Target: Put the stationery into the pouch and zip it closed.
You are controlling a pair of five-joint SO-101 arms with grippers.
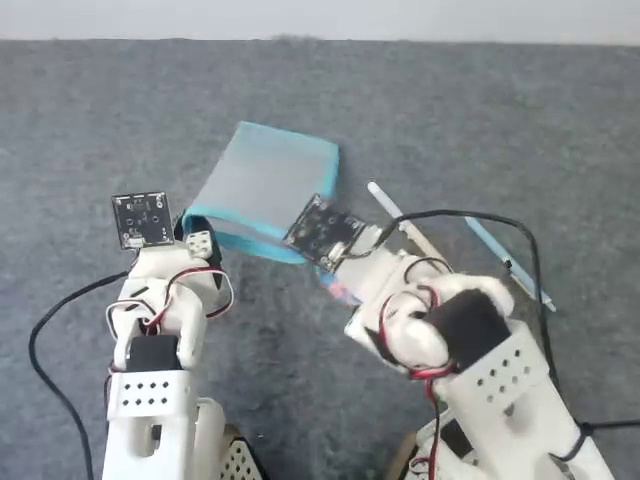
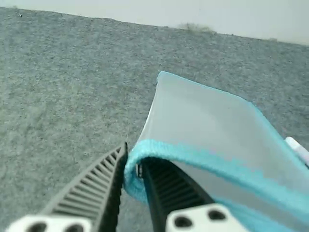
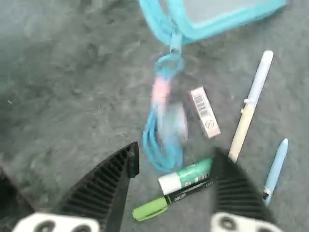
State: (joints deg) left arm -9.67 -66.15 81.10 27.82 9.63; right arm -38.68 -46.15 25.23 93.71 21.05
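Left gripper [image 2: 133, 179] clamped on rim of translucent teal-edged pouch [image 1: 265, 185], right gripper [image 3: 174, 157] at its 5 o'clock, jaws stood open over green-capped black marker [image 3: 175, 198].

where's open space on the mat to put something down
Bare grey mat lies left of the pouch and beyond it toward the wall, also far right past the blue pen. It's crowded under the right gripper: green marker, eraser, white pen.

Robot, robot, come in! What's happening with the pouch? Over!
Left gripper shut on pouch rim. Right gripper open over green marker. Pens outside pouch. Blue cord lies between marker and pouch.
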